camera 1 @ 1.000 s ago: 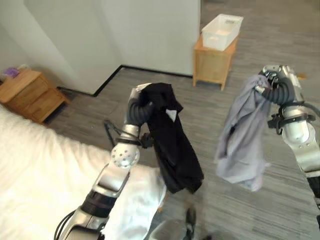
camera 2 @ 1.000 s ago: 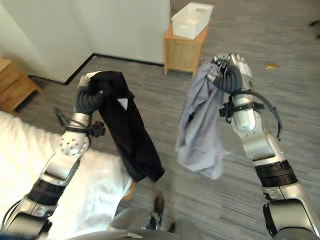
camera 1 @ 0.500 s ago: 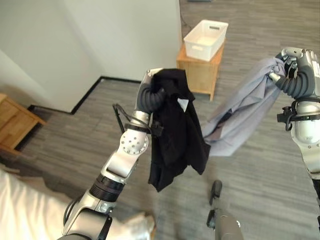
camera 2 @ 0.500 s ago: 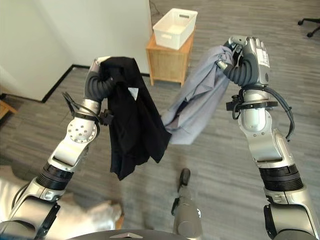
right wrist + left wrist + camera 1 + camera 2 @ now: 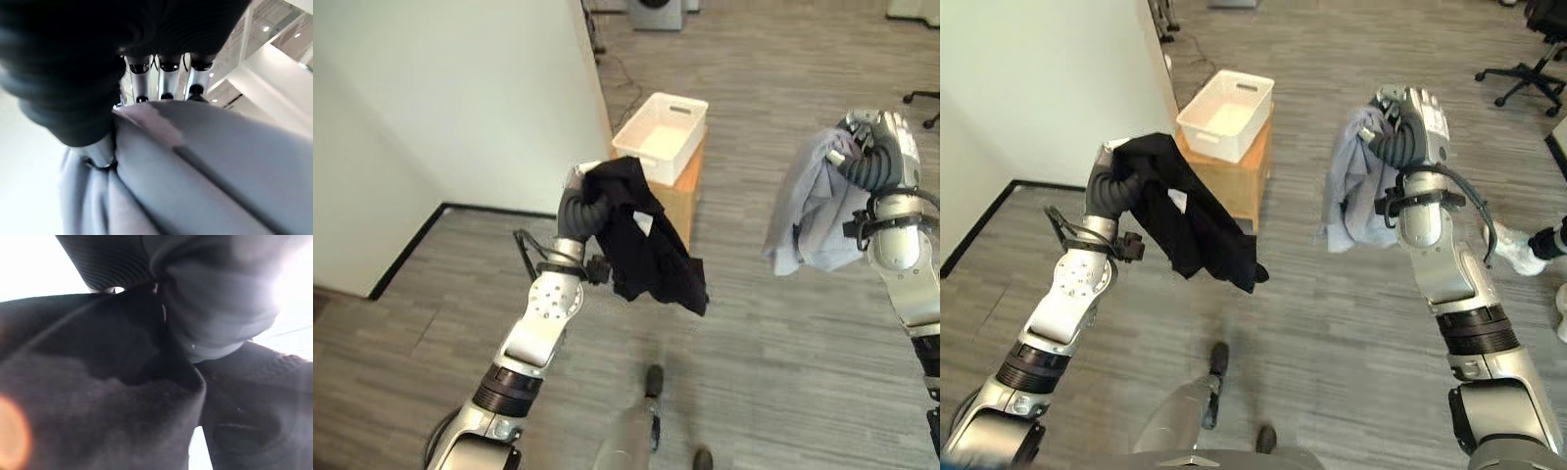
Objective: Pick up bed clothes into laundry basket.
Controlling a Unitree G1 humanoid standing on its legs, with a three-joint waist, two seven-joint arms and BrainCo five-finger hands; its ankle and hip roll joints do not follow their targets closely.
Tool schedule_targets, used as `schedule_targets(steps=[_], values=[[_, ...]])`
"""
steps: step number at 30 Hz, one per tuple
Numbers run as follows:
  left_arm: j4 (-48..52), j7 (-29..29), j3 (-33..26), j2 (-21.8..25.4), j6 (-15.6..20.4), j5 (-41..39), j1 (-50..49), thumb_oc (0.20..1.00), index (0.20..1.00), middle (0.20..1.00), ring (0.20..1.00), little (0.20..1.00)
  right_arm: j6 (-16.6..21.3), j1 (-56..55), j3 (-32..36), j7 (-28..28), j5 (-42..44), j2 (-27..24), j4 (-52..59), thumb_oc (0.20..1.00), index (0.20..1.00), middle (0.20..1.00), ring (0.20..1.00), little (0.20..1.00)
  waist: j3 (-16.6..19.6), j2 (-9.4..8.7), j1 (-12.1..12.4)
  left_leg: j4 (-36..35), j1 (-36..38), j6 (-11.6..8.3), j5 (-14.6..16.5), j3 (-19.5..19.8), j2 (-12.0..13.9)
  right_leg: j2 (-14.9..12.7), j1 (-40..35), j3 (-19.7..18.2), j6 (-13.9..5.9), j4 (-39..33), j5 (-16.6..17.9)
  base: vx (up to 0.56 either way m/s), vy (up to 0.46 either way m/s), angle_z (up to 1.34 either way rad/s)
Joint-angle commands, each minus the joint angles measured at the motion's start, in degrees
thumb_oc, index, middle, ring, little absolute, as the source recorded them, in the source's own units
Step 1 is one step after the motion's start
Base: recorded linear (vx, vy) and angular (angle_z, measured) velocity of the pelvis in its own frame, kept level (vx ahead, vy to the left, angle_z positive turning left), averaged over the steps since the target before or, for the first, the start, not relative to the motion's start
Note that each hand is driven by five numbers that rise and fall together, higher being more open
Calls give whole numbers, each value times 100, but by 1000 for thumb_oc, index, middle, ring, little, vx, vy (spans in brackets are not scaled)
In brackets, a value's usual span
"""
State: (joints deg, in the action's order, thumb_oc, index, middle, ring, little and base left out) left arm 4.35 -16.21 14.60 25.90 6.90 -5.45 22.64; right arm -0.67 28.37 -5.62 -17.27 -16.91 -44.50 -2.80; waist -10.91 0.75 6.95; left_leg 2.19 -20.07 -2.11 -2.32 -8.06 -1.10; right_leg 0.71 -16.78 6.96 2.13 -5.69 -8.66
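— Clothes first: where are they?
— Both are in the air. The black garment (image 5: 646, 250) hangs from the left hand (image 5: 579, 204), bunched in its curled fingers and trailing below them.
— And the other?
— The grey garment (image 5: 808, 211) droops from the right hand (image 5: 1410, 132), whose fingers (image 5: 167, 78) are closed over the fold.
— The basket?
— A white basket (image 5: 1224, 115) sits on a wooden cabinet (image 5: 1232, 186), beyond the left hand's fingers, well apart from both garments.

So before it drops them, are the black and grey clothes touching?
Apart. The left eye view shows bare floor between the black garment in the left hand and the grey garment in the right hand.
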Motion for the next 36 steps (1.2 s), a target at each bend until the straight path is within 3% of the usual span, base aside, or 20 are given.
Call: schedule_targets(steps=[1,2,3,4,5,6,7,8,10,11,12,13,14,20,22,23,25,26,29,36], values=[[581,-48,-28,59,267,24,210,200,200,200,200,200,219,495,37,-58,-79,-360,218,200,200,200,200,200,585,128,724,-664,844,274,-790,185,-197,-75,193,27,-615,817,186,508,-28,8],[582,-48,-27,59,267,24,209,200,200,200,200,200,220,493,38,-59,-79,-359,218,200,200,200,200,200,588,122,728,-663,844,275,-785,180,-201,-81,199,23,-617,829,175,486,-46,-48],[596,-42,36,71,244,17,215,200,200,200,200,200,215,366,53,-32,-163,-297,228,200,200,200,200,200,618,31,751,-656,994,393,-703,180,-275,-94,250,108,-859,1486,377,342,7,-68],[582,-128,81,86,182,35,221,200,200,200,200,200,115,319,110,40,-240,-228,300,200,200,200,200,200,517,150,530,-671,1374,534,-695,250,-193,-206,910,127,-1296,2936,1137,375,10,-39],[579,-127,81,75,181,35,220,200,200,200,200,200,112,318,105,42,-240,-236,300,200,200,200,200,200,535,108,520,-671,1381,538,-617,267,-253,-263,929,118,-1327,3008,1047,446,66,24],[386,-204,196,79,158,99,422,200,200,200,200,200,122,464,107,-7,-282,-197,265,200,200,200,200,200,456,333,251,-719,1742,543,-492,400,-42,-275,1638,104,-1452,4042,1267,368,25,62],[379,-218,232,82,169,90,493,200,200,200,200,200,102,535,105,-22,-310,-228,237,200,200,200,200,200,434,376,196,-719,1847,514,-454,445,6,-420,1898,163,-1366,3957,1159,547,-99,87],[402,-196,228,66,217,57,539,200,200,200,200,200,99,640,118,-42,-249,-312,203,200,200,200,200,200,378,356,108,-719,1950,424,-346,612,25,-724,2187,273,-1144,3240,876,350,-147,68],[423,-159,247,57,246,44,516,200,200,200,200,200,88,640,170,-76,-205,-386,164,200,200,200,200,200,388,346,21,-719,1996,354,-255,763,40,-789,2216,342,-1048,2793,781,322,-248,51],[438,-99,273,55,288,53,490,200,200,200,200,200,60,627,268,-141,-152,-564,94,200,200,200,200,200,402,214,-54,-719,2059,243,-119,957,5,-783,2317,65,-995,1663,780,296,-276,69],[439,-98,286,54,288,53,487,200,200,200,200,200,69,615,274,-149,-141,-569,82,200,200,200,200,200,415,237,-85,-719,2079,230,-89,1009,33,-748,2183,132,-987,1463,844,305,-385,117],[381,-54,394,76,347,31,595,200,200,200,200,200,49,677,286,-241,-99,-822,-51,200,200,200,200,200,420,83,-113,-719,2123,125,29,1150,43,-790,2062,-97,-1054,588,1171,201,-299,131],[352,-67,351,78,363,-5,562,200,200,200,200,200,11,703,308,-219,-61,-830,-114,200,200,200,200,200,457,20,-73,-719,2144,92,46,1156,77,-874,1944,-42,-1108,449,1288,248,-366,135],[296,86,274,-24,376,-92,281,200,200,200,200,200,46,1353,-136,-288,141,-1076,-676,200,200,200,200,200,560,-250,101,-249,2284,-133,317,1239,208,-857,1430,163,-996,75,1411,164,-171,62],[277,70,268,-21,416,-245,215,200,200,200,200,200,34,1865,-461,-286,248,-1326,-913,200,200,200,200,200,455,-314,201,568,1981,-271,448,1238,175,-868,1276,267,-911,69,1262,60,-140,2],[277,77,226,-22,430,-338,121,200,200,200,200,200,-44,2395,-768,-252,282,-1604,-1084,200,200,200,200,200,230,-423,366,1416,1410,-333,231,1249,-10,-916,1130,375,-813,69,1221,3,-130,16],[316,89,162,-22,442,-411,54,200,200,200,200,200,-53,2669,-997,-228,311,-1670,-1195,200,200,200,200,200,205,-433,365,1451,1183,-290,254,1163,-45,-914,1123,409,-819,69,1167,26,-78,6],[326,93,88,-12,437,-418,-139,200,200,200,200,200,-64,2780,-1158,-155,282,-1851,-1352,200,200,200,200,200,222,-432,488,832,1087,-221,156,897,158,-875,1048,537,-839,69,1072,100,-21,9],[319,147,85,-44,466,-534,-286,200,200,200,200,200,-125,2854,-1278,-89,206,-1933,-1612,200,200,200,200,200,445,-270,427,-249,1567,-205,-139,645,484,-779,955,806,-836,91,915,175,7,36],[335,249,60,-30,408,-556,-496,200,200,200,200,200,-182,2812,-1276,-47,204,-1890,-1967,200,200,200,200,200,663,-230,348,-674,1947,-254,-260,774,463,-805,757,1151,-818,101,818,109,6,28]])
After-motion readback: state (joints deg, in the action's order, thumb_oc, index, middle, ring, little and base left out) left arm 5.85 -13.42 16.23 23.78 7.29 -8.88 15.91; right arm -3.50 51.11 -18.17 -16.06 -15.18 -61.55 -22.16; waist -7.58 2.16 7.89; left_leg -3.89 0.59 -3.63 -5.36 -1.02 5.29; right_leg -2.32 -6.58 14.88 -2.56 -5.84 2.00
